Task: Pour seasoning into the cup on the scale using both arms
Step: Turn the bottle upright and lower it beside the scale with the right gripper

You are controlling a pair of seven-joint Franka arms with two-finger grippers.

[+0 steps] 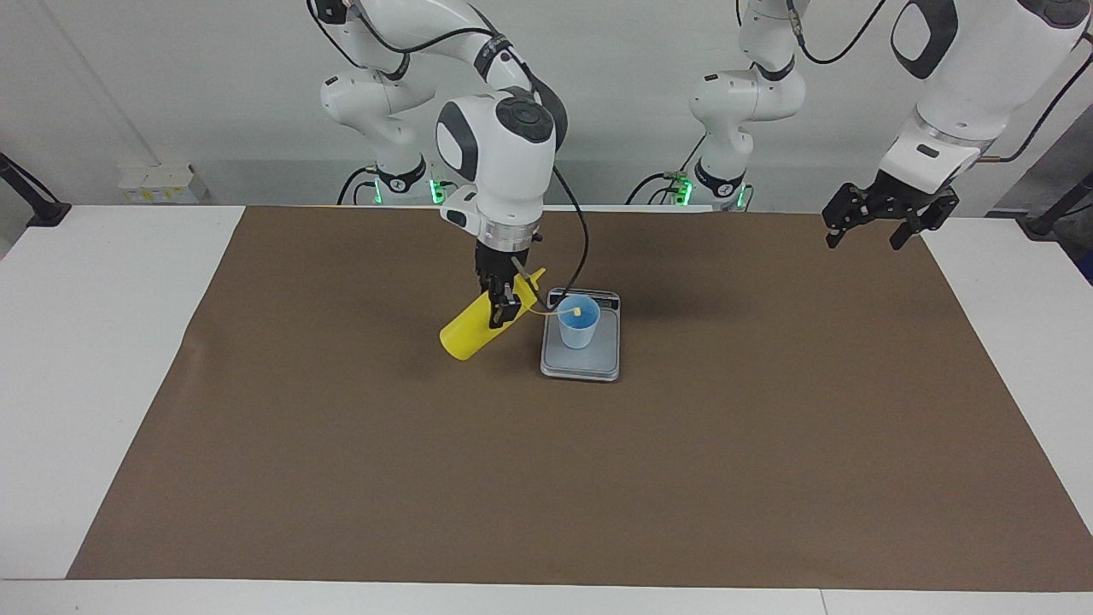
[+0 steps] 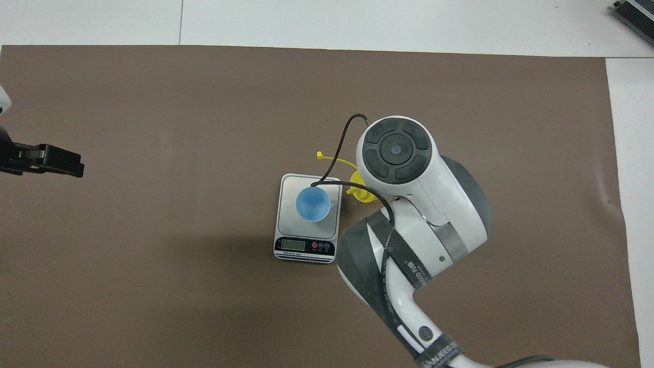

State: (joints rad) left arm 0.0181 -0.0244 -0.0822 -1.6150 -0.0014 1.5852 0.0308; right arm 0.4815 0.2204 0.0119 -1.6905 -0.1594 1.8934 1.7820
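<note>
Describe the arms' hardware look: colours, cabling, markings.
Both arms are glossy white jointed shells with grey-black round joint covers. Loose black cables run along them; green lights glow at the bases. The right arm's black two-finger pincer hangs from a silver wrist ring, with a lettered black strap higher up. The left arm's pincer is also black.

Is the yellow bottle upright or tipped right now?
Tipped. The right gripper holds the seasoning bottle slanted in the air, nozzle end toward the cup on the scale.
</note>
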